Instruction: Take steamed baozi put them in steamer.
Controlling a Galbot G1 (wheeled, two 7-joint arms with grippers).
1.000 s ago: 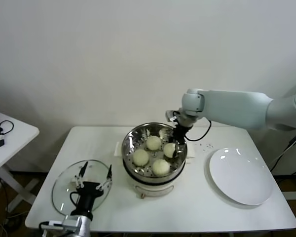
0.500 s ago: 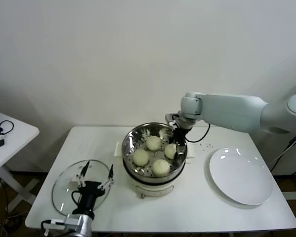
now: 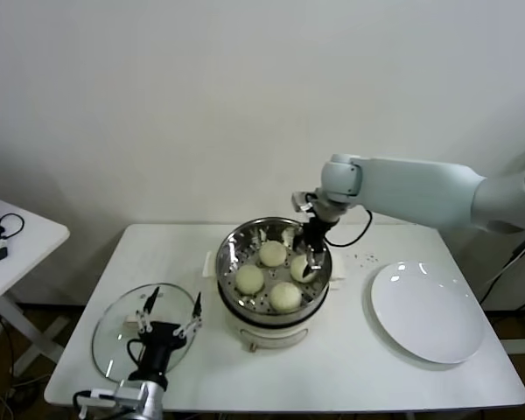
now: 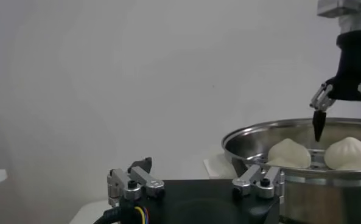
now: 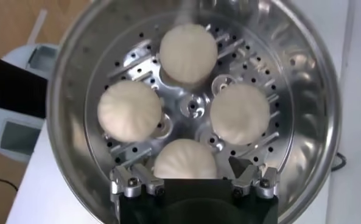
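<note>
The steel steamer (image 3: pixel 228 255) stands mid-table on its white cooker base (image 3: pixel 264 336). Four cream-white baozi lie on its perforated floor: far (image 3: pixel 272 253), left (image 3: pixel 249 278), near (image 3: pixel 285 297) and right (image 3: pixel 300 266). My right gripper (image 3: pixel 311 253) hovers open just above the right one, with a finger on each side and not holding it. In the right wrist view the steamer (image 5: pixel 314 122) shows all four baozi; the one nearest my right gripper (image 5: pixel 193 178) is (image 5: pixel 184 159). My left gripper (image 3: pixel 170 304) is open and empty over the glass lid; it also shows in the left wrist view (image 4: pixel 195 178).
A round glass lid (image 3: pixel 112 337) lies at the table's front left under my left gripper. A flat white plate (image 3: pixel 429 311) lies at the right. A small side table (image 3: pixel 22 236) with cables stands far left. A wall runs behind the table.
My right gripper has risen a little from the right-hand baozi, which stays on the steamer floor. The left arm has not moved.
</note>
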